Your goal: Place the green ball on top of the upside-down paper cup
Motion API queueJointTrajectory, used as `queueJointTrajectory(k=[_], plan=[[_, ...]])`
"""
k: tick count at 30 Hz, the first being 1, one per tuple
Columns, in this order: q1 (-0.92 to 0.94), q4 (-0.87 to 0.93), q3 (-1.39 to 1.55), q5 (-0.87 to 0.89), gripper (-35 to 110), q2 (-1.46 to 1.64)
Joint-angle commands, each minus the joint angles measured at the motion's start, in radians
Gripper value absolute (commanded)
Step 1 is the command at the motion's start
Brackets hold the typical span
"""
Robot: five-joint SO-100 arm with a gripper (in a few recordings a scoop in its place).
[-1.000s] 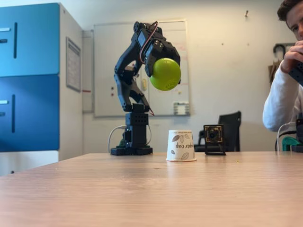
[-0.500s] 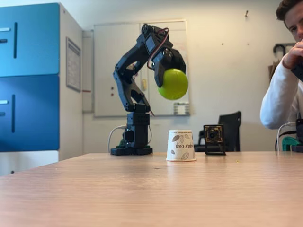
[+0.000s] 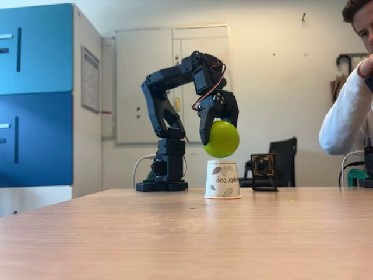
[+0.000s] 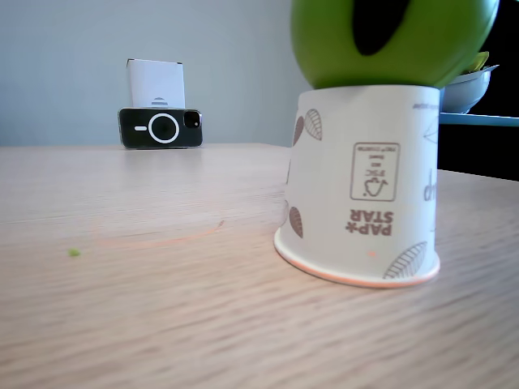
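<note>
The gripper (image 3: 220, 131) points down from the bent wrist of the black arm (image 3: 169, 81), its two fingers closed around the upper half of the green ball (image 3: 222, 139). One dark finger (image 3: 205, 129) runs down the ball's left side in the room-wide fixed view. In the low tabletop view a dark finger (image 4: 381, 24) lies across the ball's face. Gripping high leaves the ball's underside bare, which suits a placement where the bottom has to meet a small flat surface.

The ball sits directly over the upside-down paper cup (image 3: 222, 179). In the room-wide view its lowest point is just above the cup's upturned base, though in the low view the green ball (image 4: 438, 40) appears to rest on the top edge of the cup (image 4: 365, 182) with no gap showing. Its weight is not yet on the cup. The ball looks wider than the cup's top, so it probably has to be centred well to stay put once the fingers let go; it seems roughly centred in the room-wide view.

The cup stands rim-down on the wooden table (image 3: 175, 233), in front of the arm's base. Behind it stands a small camera module (image 3: 263, 170). A person in a white sleeve (image 3: 347, 119) sits at the right edge. In the low view a phone (image 4: 160, 127) is propped at the table's far side.
</note>
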Motion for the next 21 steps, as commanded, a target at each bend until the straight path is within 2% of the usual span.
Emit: queueJointTrajectory(k=[1, 10, 21], plan=[[0.002, -0.015, -0.002, -0.003, 38, -0.002], [-0.009, -0.044, -0.002, -0.008, 46, 0.02], [-0.017, -0.052, -0.002, -0.005, 49, 0.078]])
